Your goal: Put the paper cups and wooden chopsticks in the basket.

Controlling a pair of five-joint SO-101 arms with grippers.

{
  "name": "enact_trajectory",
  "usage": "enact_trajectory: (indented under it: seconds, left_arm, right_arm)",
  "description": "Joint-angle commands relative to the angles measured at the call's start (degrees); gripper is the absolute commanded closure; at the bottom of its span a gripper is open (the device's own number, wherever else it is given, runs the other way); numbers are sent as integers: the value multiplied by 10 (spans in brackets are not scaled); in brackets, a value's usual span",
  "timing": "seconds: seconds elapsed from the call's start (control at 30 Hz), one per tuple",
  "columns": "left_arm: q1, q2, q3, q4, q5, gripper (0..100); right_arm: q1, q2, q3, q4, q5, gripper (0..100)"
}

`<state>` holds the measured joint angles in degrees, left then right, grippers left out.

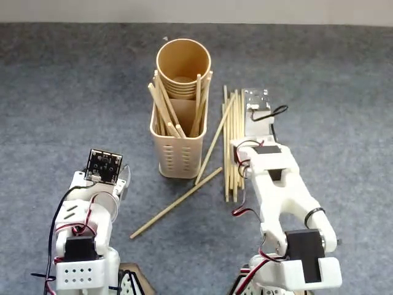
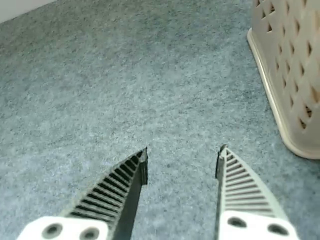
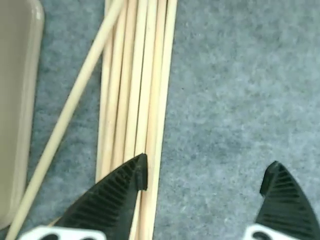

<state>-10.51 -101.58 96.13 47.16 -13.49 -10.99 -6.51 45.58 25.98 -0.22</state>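
carpet (image 1: pixel 61 92), grey (pale strip (image 1: pixel 196 11) behind), lies under left fingers (image 2: pixel 112 195) and right fingers (image 3: pixel 110 195), both spread.

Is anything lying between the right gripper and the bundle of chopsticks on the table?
Nothing visible separates them: the open right gripper hangs directly over the chopstick bundle. One loose chopstick lies slanted across the bundle on the basket side, so it may get caught too.

Open worktop (image 1: pixel 61 92) left of the basket (image 1: pixel 178 153), wide ahead of my left gripper (image 2: pixel 183 149). Right of the basket the gap is narrow: chopstick bundle (image 1: pixel 234 123) lies there under my right gripper (image 3: pixel 208 161), with a slanting stick (image 1: pixel 214 144) reaching the basket. A loose chopstick (image 1: pixel 177 203) crosses the near lane.
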Motion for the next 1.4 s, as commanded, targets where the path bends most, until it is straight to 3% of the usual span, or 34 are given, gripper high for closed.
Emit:
enact_trajectory:
  seconds: [0.0,0.33,0.63,0.7,0.83,0.9,1.17,1.37]
  left_arm:
    - [2,-4,11,3,-4,755]
    - [2,-8,11,26,-6,755]
    - [2,-8,11,26,-6,755]
    - [2,-8,11,26,-7,755]
    - [2,-8,11,25,-7,755]
    - [2,-8,11,25,-7,755]
    - [2,-8,11,24,-7,755]
    - [2,-8,11,24,-7,755]
  right_arm:
    - [-1,-3,8,-8,25,649]
    - [0,46,6,-19,30,649]
    - [0,97,-54,32,30,656]
    - [0,97,-54,32,30,713]
    - [-1,96,-52,32,30,998]
    - [-4,97,-52,32,31,963]
    - [5,80,-55,33,31,993]
    - [29,-155,-58,29,27,993]
